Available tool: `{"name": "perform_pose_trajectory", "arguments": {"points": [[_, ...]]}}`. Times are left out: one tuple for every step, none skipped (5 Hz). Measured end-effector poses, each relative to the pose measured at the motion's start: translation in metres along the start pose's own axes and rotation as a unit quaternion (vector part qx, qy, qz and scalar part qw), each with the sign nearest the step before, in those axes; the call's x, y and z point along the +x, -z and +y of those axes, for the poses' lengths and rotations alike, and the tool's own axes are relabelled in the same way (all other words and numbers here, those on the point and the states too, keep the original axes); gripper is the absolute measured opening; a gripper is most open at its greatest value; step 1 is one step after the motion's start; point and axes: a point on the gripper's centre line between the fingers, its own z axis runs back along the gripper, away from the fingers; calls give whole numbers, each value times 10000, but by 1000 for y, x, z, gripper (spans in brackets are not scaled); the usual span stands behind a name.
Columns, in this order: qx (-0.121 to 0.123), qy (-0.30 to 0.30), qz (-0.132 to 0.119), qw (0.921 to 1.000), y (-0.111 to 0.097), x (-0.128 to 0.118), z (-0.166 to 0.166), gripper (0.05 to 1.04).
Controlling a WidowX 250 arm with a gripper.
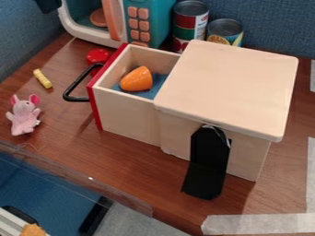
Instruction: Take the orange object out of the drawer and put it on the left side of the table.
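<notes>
From my station, I see the glossy, rounded orange object (137, 79) inside the open drawer, on its blue lining (150, 92), a bit left of the frame's upper centre. The pale wooden drawer (127, 113) has a red front (94, 105) and a black, angular handle (72, 89), and juts leftward from a pale wooden box (229, 87). A black bracket-like piece (208, 161) stands against the box's near side. To the drawer's left are a round red thing (98, 56), close behind the handle, a small yellow stick-shaped piece (42, 79) and a pink plush mouse (24, 115), all on my brown wooden counter (64, 124). Behind the box I have two metal cans (189, 22), and left of them a teal-and-white toy microwave (149, 20). My black tool (47, 5) shows at the upper left edge; I cannot tell how wide it is.
</notes>
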Motion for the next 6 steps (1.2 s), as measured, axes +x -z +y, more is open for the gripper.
{"name": "perform_pose_trajectory", "arguments": {"points": [[-68,-23,70,9999,9,-1,1,999],[351,703,221,9967,27,33,-17,999],[903,1299,460,9863,43,58,-29,999],[993,1705,486,9791,60,74,-45,999],[1058,1831,496,9761,80,77,-56,999],[1164,1741,560,9762,99,73,-63,999]]}}
